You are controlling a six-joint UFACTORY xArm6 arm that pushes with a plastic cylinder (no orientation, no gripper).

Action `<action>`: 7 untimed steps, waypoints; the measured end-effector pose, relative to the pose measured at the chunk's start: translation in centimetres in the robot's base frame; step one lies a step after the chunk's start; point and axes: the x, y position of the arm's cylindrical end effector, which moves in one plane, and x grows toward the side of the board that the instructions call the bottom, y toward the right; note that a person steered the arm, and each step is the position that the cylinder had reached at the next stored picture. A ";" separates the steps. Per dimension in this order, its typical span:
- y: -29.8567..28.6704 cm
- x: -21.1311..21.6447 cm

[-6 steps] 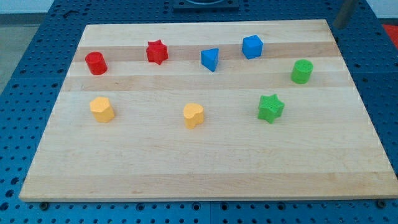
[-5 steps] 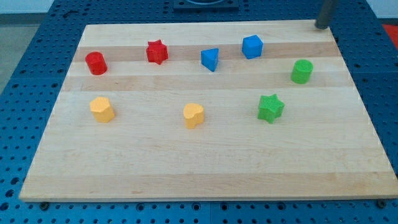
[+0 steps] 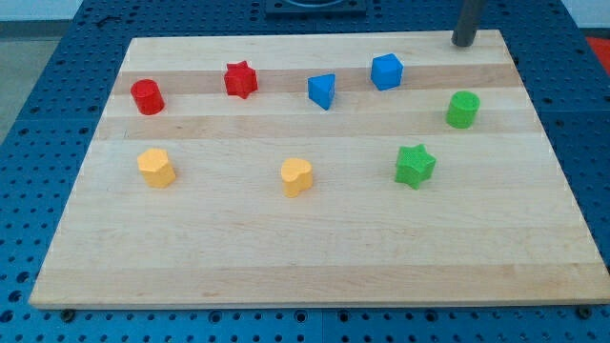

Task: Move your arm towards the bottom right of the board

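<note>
My tip (image 3: 463, 43) stands at the top right of the wooden board (image 3: 315, 257), near its top edge. It is above and slightly left of the green cylinder (image 3: 462, 110), and to the right of the blue cube (image 3: 386, 71). It touches no block. The green star (image 3: 415, 166) lies lower, right of the board's middle.
A blue triangular block (image 3: 322, 91), a red star (image 3: 240, 79) and a red cylinder (image 3: 147, 97) lie along the top row. A yellow hexagonal block (image 3: 155, 167) and a yellow heart-shaped block (image 3: 296, 177) lie in the middle row. Blue perforated table surrounds the board.
My tip has moved left along the board's top edge, from beyond the top right corner to a spot over the board. No block has moved.
</note>
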 end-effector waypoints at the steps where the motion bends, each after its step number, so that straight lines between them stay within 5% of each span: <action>1: 0.0 0.5; 5: 6.9 1.4; 7: 6.9 8.8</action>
